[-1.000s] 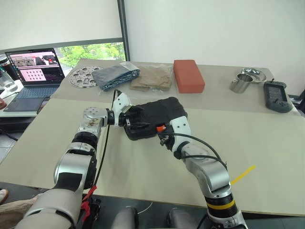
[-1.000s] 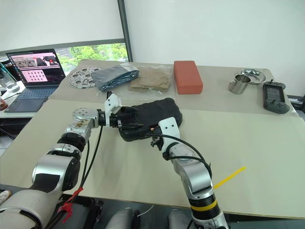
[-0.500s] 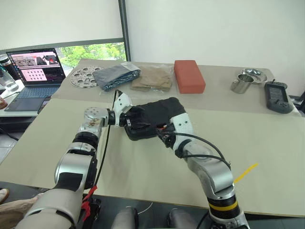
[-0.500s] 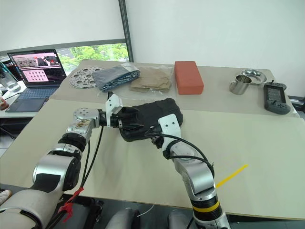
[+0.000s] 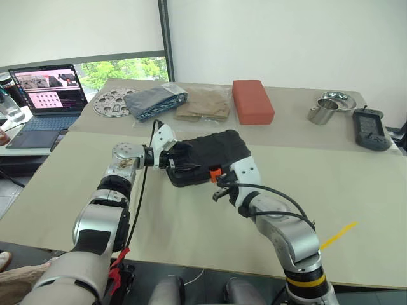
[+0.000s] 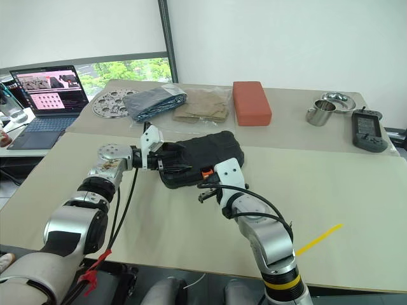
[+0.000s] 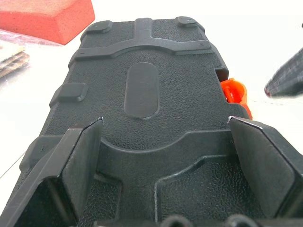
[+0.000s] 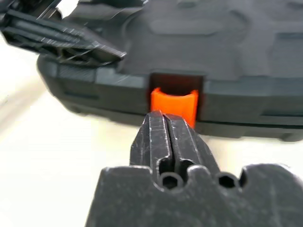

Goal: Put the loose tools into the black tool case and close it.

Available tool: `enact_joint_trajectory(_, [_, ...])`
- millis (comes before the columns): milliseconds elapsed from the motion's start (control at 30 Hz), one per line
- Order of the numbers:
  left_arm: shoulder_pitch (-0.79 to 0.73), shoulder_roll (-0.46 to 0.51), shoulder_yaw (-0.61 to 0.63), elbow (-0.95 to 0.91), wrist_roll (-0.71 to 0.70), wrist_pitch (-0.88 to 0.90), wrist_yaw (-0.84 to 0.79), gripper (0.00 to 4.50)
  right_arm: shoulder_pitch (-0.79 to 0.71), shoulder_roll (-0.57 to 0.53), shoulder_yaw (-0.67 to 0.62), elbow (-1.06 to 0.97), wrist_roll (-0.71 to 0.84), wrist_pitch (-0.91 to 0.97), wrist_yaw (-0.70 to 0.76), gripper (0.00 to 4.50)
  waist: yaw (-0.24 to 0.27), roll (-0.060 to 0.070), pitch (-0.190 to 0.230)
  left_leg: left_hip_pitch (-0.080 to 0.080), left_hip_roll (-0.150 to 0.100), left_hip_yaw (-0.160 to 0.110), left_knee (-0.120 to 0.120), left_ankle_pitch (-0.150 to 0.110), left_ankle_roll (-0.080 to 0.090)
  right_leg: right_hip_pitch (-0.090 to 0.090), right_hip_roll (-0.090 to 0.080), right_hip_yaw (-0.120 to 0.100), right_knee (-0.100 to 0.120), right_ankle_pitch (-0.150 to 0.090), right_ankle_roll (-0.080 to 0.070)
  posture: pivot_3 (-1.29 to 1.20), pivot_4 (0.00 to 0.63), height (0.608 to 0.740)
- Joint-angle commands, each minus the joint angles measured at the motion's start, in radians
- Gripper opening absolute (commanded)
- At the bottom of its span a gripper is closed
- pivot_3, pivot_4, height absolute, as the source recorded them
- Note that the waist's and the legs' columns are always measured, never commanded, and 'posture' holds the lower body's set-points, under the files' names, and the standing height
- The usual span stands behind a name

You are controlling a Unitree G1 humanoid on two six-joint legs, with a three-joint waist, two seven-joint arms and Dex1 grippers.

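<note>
So compared w/ a sec ago the right gripper (image 8: 166,124) has backed off the front edge of the black tool case (image 5: 205,155), and its fingers are now pinched fully together w/ nothing between them. Half a sec ago it was right up against the orange latch (image 8: 173,105), which it mostly covered; now the latch is in plain sight and the fingertips sit just in front of it, maybe barely touching, can't tell for sure. Left gripper (image 7: 163,137) hasn't budged: jaws spread wide, both fingers over the top of the lid at the case's near end, looks like it's bracing the case rather than clamping it. The lid is down and I see no loose tools on the table, so imo packing is done and the latch is the last bit. Whether it actually clicked home I can't tell, prob worth a push w/ the closed tips. The case lies flat near the middle of the front table, long axis running from the left gripper toward the robot's right and slightly away, latch side facing the robot.
</note>
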Motion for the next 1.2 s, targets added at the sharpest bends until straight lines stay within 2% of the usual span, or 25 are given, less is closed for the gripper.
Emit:
enact_joint_trajectory(33, [0.043, -0.015, -0.065, 0.045, 0.068, 0.017, 0.002, 4.5, -0.012, -0.001, -0.001, 0.01, 0.0, -0.033, 0.003, 0.03, 0.0, 0.0, 0.0, 0.0, 0.0, 0.0, 0.0, 0.0, 0.0, 0.0, 0.0, 0.0, 0.0, 0.0, 0.0, 0.0, 0.15, 0.74])
enact_joint_trajectory(900, [0.05, -0.007, -0.066, 0.039, 0.067, 0.018, -0.003, 4.5, -0.118, 0.037, -0.004, 0.187, -0.036, -0.155, -0.012, 0.03, -0.021, -0.001, 0.0, 0.001, 0.0, 0.0, -0.001, 0.0, 0.001, 0.0, 0.0, 0.0, 0.001, 0.0, 0.0, 0.0, 0.15, 0.74])
enact_joint_trajectory(1200, [0.048, 0.0, -0.048, 0.031, 0.05, 0.019, 0.003, 4.5, -0.081, 0.009, -0.013, 0.157, -0.02, -0.163, 0.034, 0.03, -0.025, -0.001, 0.0, 0.001, 0.0, -0.001, -0.002, 0.001, 0.002, 0.0, 0.0, 0.0, 0.002, 0.0, 0.0, 0.0, 0.15, 0.74])
